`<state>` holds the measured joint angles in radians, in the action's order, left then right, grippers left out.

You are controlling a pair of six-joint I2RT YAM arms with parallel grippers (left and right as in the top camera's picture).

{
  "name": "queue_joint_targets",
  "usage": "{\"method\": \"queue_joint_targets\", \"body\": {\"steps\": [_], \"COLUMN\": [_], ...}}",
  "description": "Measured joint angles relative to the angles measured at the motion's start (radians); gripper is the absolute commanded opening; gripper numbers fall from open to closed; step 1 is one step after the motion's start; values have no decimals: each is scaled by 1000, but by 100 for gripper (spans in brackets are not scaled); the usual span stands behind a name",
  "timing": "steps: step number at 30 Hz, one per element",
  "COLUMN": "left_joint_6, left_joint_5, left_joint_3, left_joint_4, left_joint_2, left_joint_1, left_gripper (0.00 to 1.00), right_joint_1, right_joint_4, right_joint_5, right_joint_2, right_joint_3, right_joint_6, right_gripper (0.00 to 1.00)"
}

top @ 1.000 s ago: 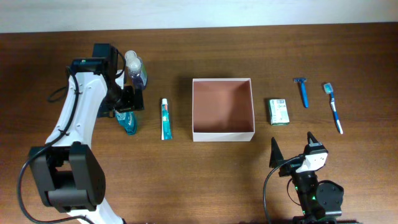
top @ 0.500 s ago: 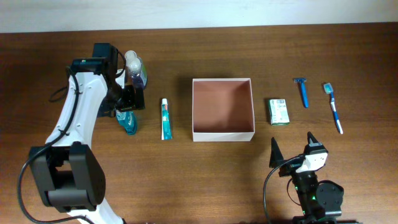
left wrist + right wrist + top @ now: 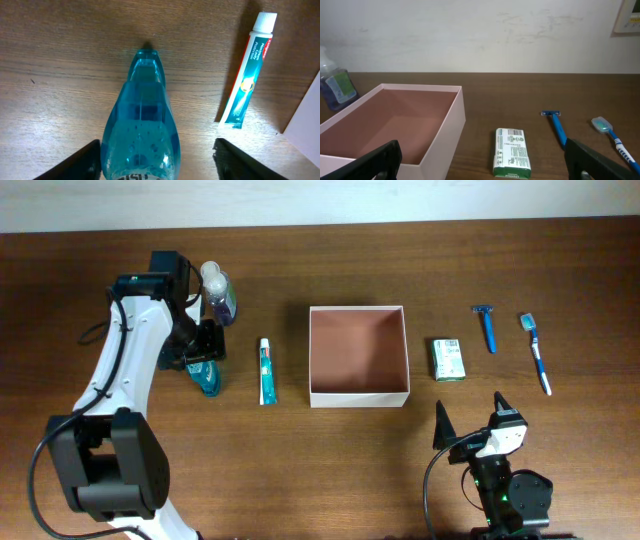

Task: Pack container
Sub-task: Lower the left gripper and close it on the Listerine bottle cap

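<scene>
The container (image 3: 358,394), a square white-walled box with a pinkish-brown inside, stands open at the table's middle and holds nothing; it also shows in the right wrist view (image 3: 444,145). My left gripper (image 3: 202,352) is open low over a clear teal bottle (image 3: 206,378) standing on the table. In the left wrist view the bottle (image 3: 142,125) stands between the spread fingers (image 3: 159,162), close against the left one. My right gripper (image 3: 470,422) is open and holds nothing, near the front edge, facing the container and a small green-and-white box (image 3: 512,152).
A toothpaste tube (image 3: 266,370) lies left of the container, also seen in the left wrist view (image 3: 250,70). A blue-labelled bottle (image 3: 217,292) stands at the back left. The green-and-white box (image 3: 448,359), a blue razor (image 3: 487,327) and a toothbrush (image 3: 536,352) lie to the right.
My left gripper has begun to close over the teal bottle. The right arm and the objects have not moved.
</scene>
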<state>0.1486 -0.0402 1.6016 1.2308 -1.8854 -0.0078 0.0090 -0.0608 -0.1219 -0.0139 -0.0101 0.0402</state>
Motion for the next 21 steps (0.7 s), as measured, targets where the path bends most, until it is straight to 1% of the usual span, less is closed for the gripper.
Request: {"method": "queue_joint_targets", "body": {"steps": [1, 3, 21], "left_joint_6": [0, -1, -2], "left_joint_5": [0, 4, 14], "left_joint_3": [0, 0, 0], "left_joint_4": [0, 0, 12], "left_joint_2": [0, 0, 0], "left_joint_1": [0, 0, 1], "left_gripper": [61, 59, 59], "right_joint_1": [0, 0, 0], "right_joint_4": [0, 0, 0], "right_joint_5": [0, 0, 0], "right_joint_2": [0, 0, 0], "right_joint_3": [0, 0, 0], "right_joint_6": [0, 1, 0], "right_gripper": [99, 99, 99]}}
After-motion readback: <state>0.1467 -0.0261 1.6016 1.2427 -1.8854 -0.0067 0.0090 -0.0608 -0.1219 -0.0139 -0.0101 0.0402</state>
